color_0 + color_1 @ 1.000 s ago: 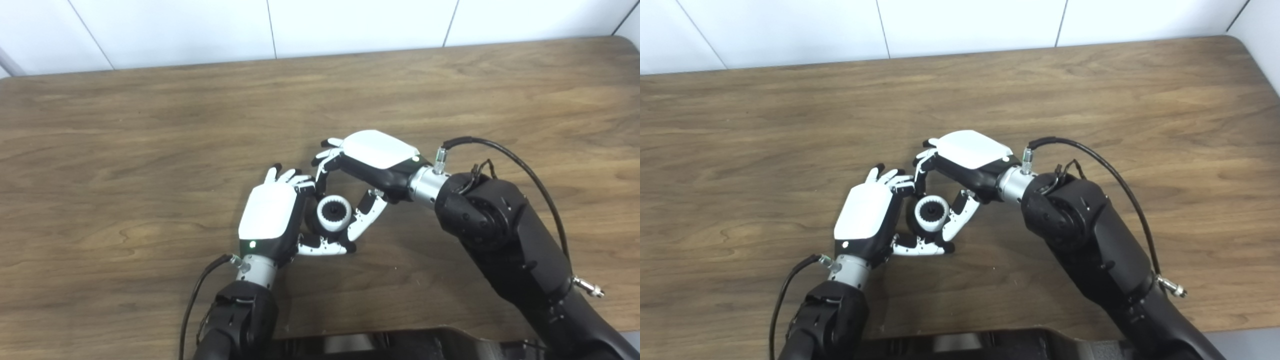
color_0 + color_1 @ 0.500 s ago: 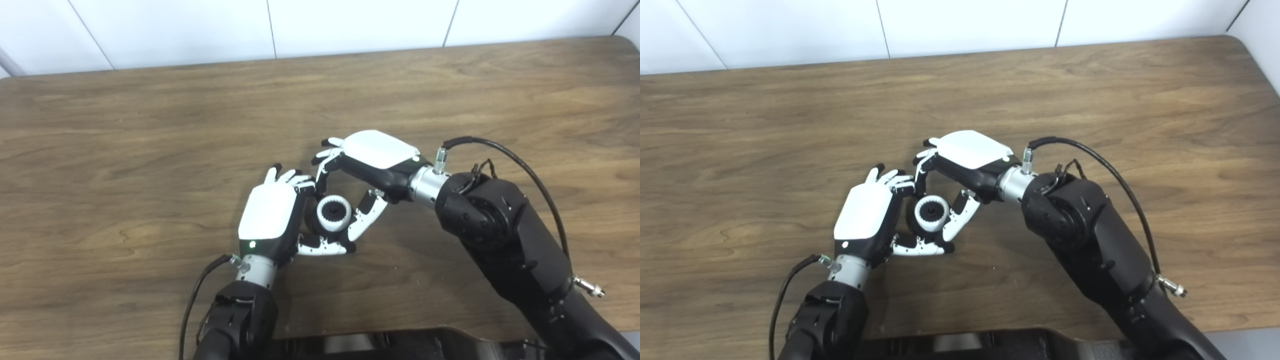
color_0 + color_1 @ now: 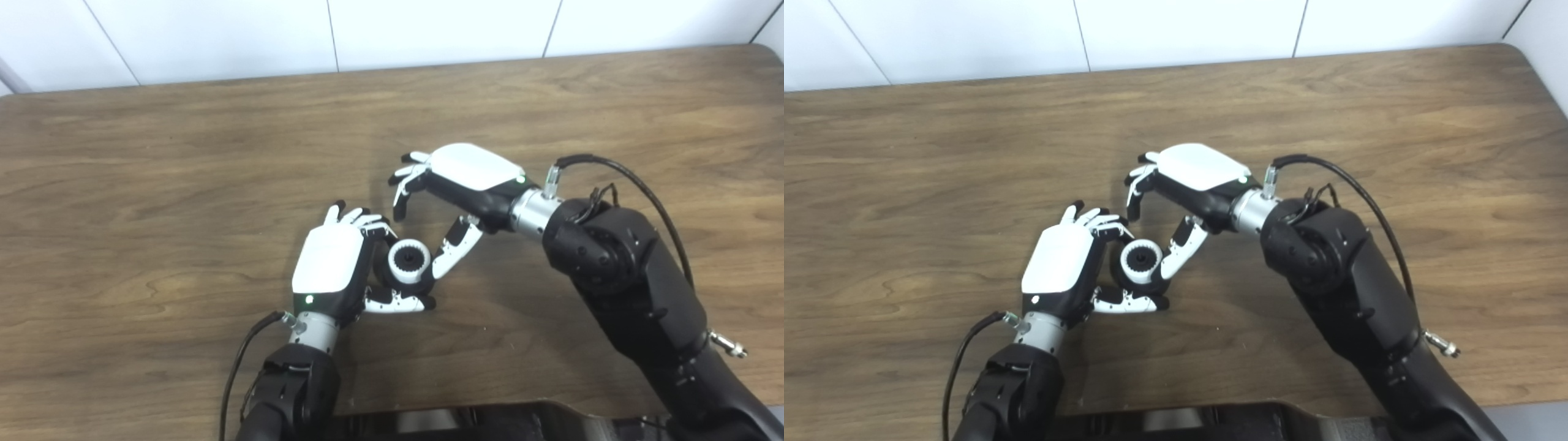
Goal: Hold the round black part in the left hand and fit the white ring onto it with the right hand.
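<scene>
With the white ring (image 3: 409, 260) seated on the black part (image 3: 392, 277) gripped by the left hand (image 3: 334, 263), the right hand (image 3: 456, 184) hangs empty with fingers apart, so backing away looks next.

A wooden table (image 3: 184, 184) with brown grain running side to side fills most of both views. Its far edge meets a white wall (image 3: 429, 27) split by thin dark seams into broad panels. The table's far right corner is rounded. Light falls evenly, with a soft sheen on the wood and faint shadows.
</scene>
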Controlling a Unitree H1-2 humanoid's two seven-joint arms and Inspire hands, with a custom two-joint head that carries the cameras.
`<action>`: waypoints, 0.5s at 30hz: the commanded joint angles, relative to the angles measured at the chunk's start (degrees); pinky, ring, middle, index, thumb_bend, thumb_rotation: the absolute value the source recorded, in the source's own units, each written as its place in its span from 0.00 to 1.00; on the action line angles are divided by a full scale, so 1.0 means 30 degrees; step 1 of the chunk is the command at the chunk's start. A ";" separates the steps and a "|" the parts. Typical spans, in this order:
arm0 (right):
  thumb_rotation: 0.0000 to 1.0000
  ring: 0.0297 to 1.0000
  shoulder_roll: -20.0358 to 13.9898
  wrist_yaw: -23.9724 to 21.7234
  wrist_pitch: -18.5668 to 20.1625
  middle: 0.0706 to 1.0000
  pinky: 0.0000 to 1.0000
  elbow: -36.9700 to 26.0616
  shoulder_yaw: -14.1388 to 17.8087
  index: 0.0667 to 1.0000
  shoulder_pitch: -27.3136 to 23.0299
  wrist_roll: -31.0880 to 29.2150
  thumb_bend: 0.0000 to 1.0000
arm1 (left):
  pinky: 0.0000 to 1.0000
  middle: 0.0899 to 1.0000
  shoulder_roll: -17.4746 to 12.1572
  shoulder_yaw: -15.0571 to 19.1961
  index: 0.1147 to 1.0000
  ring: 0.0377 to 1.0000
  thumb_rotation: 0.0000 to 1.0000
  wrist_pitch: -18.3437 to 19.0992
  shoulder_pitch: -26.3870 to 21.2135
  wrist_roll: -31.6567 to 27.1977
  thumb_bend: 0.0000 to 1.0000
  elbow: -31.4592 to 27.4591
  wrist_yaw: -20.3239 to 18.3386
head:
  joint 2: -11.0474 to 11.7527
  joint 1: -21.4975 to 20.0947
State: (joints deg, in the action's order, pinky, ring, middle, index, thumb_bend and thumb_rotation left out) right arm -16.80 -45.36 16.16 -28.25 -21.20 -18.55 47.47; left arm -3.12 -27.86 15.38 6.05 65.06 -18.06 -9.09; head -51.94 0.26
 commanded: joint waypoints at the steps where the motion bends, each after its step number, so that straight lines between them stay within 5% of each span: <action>1: 0.28 0.98 -0.0043 -0.0089 0.0350 0.87 0.95 -0.0808 0.0439 0.60 -0.0860 -0.0221 0.98 | 1.00 0.76 -0.0182 -0.0220 0.41 0.88 0.06 0.0299 0.0411 0.0057 0.53 0.0882 -0.1052 | -0.0008 0.0017; 15: 0.25 0.99 -0.1015 -0.0676 0.1822 0.86 0.96 -0.1421 0.1965 0.61 -0.1818 -0.0331 0.97 | 1.00 0.76 -0.0316 -0.0082 0.41 0.87 0.06 0.0268 0.0361 0.0138 0.53 0.0991 -0.0881 | 0.0044 -0.0038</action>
State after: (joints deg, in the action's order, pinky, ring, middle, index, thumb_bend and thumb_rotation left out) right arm -19.34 -48.83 22.16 -30.48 -16.08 -21.53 46.76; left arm -3.36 -27.70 15.21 6.05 65.12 -18.04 -9.03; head -51.77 0.09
